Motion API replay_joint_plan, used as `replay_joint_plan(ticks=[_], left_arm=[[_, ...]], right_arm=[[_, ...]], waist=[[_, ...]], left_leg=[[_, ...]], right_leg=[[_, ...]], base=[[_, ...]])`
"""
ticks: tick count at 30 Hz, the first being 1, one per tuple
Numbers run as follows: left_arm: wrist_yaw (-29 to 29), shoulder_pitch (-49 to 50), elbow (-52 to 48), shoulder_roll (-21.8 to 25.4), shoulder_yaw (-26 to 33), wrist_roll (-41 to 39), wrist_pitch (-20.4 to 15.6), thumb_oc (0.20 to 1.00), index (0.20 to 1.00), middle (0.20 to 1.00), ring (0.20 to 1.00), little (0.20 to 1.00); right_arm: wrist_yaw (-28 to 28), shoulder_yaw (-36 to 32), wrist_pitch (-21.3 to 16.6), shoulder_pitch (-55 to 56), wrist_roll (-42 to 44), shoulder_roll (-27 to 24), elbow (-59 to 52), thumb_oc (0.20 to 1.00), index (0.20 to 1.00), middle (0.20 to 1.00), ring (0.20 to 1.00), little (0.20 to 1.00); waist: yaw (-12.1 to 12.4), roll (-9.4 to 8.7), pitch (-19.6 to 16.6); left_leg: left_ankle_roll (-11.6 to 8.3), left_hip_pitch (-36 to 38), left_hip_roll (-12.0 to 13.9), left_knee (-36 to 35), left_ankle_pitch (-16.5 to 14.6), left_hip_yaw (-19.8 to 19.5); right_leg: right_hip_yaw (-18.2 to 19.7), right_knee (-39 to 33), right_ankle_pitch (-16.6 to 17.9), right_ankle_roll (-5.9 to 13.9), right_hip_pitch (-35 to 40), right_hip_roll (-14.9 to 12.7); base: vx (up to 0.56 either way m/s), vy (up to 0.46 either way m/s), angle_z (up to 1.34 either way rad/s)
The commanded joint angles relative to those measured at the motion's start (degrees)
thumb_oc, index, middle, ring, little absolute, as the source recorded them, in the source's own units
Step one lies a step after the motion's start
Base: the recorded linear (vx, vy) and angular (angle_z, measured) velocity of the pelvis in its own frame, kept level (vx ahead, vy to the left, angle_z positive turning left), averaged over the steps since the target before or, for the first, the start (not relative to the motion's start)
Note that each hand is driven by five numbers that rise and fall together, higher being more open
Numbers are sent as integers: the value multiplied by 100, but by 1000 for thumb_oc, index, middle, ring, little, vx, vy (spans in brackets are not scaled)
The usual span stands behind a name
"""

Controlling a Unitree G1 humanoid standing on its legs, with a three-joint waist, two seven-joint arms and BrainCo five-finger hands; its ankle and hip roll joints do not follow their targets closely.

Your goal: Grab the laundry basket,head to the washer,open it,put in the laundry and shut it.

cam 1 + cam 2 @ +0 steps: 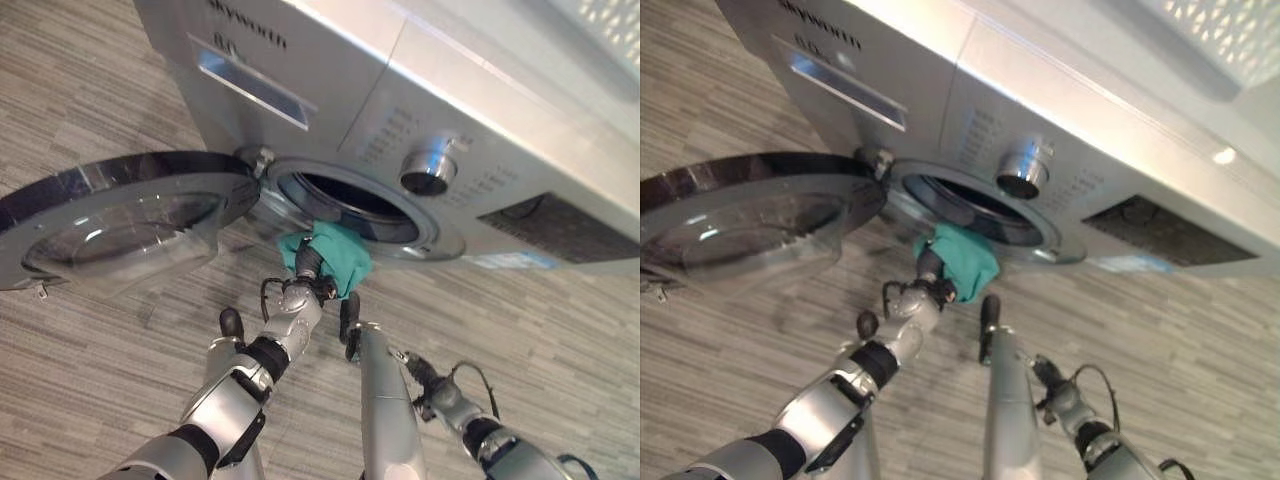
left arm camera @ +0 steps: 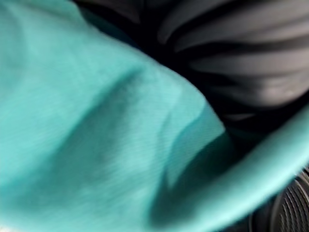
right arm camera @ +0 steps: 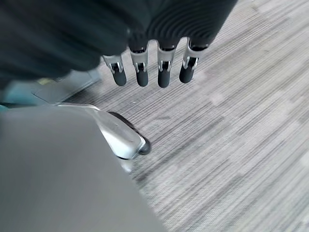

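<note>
we see a washer cased in smooth silver-grey panels with a soft sheen, its knob bright polished metal and its open door glossy, with a clear bowl in a dark shiny ring. the teal laundry at the drum mouth is soft, matt knit cloth, creased in folds. the floor looks matt and streaked like grey wood grain.

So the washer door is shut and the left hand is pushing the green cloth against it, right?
Not quite. The washer door is swung wide open, as the left eye view shows. The left hand is pushing the green cloth at the open drum opening, not against the door.
</note>
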Motion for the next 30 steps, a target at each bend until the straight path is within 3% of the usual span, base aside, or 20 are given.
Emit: replay_joint_plan(ticks=[1,5,6,8,12,15,19,22,25,28,30], left_arm=[[73,-494,-392,-495,68,-66,-301,200,200,200,200,200],[188,-809,-336,-465,255,-118,-400,200,200,200,200,200],[321,-793,-417,-495,448,-44,-498,200,200,200,200,200],[409,-1147,-374,-456,538,-16,-624,200,200,200,200,200],[698,-2288,126,444,1157,-24,-797,200,200,200,200,200],[805,-3469,890,1893,1790,-544,-900,200,200,200,200,200],[644,-4761,1212,2489,1745,-1402,-960,200,200,200,200,200],[369,-5571,725,2578,1599,-2082,-1385,200,200,200,200,200],[431,-5628,-921,2233,1472,-1977,-2174,200,200,200,200,200],[581,-5356,-1873,1944,1407,-1544,-2486,200,200,200,200,200],[658,-5189,-2027,1879,1418,-1432,-2498,200,200,200,200,200]], right_arm=[[-174,497,-79,378,393,393,-502,1000,1000,1000,1000,1000],[-145,613,-85,346,436,455,-750,1000,1000,1000,1000,1000],[-160,603,-191,577,336,152,-605,1000,1000,1000,1000,1000],[-190,594,-162,642,178,154,-398,1000,1000,1000,1000,1000],[-197,392,-247,810,-120,-16,-107,1000,1000,1000,1000,1000],[-113,210,-372,843,-182,-161,-51,1000,1000,1000,1000,1000],[-62,168,-351,650,-64,-146,37,1000,1000,1000,1000,1000],[-39,55,-327,704,2,-243,89,1000,1000,1000,1000,1000],[-7,42,-334,955,-112,-327,-96,1000,1000,1000,1000,1000],[95,33,-349,1123,-181,-401,-184,1000,1000,1000,1000,1000],[119,21,-356,1165,-183,-452,-195,1000,1000,1000,1000,1000]], waist=[[-237,20,-12],[-347,-9,-49],[-460,-45,-36],[-582,-77,-41],[-849,-96,-120],[-1011,-122,-187],[-1066,-73,-221],[-1089,-17,-226],[-1078,49,-208],[-1090,52,-223],[-1099,42,-255]], left_leg=[[-182,522,432,38,-724,-392],[-227,465,531,26,-738,-341],[-259,470,594,-5,-738,-312],[-289,452,676,1,-743,-284],[-373,354,935,151,-827,-198],[-445,207,1204,332,-899,-166],[-436,310,1312,245,-904,-95],[-443,332,1320,179,-880,-117],[-460,339,1267,95,-851,-167],[-509,357,1257,15,-825,-191],[-524,369,1261,-7,-823,-186]], right_leg=[[-131,-622,304,51,-151,194],[-97,-616,291,26,-283,254],[-104,-647,292,32,-306,249],[-88,-642,279,29,-361,298],[-69,-578,253,51,-531,426],[-144,-534,231,132,-691,591],[-166,-575,237,201,-687,661],[-178,-619,255,235,-687,682],[-199,-678,249,245,-675,684],[-185,-719,259,242,-681,692],[-174,-735,270,231,-683,703]], base=[[7,-1,-35],[27,-25,-25],[25,3,-9],[30,27,-6],[52,13,-27],[51,1,-36],[48,19,-16],[45,-28,-9],[30,-42,2],[28,-18,13],[10,2,4]])
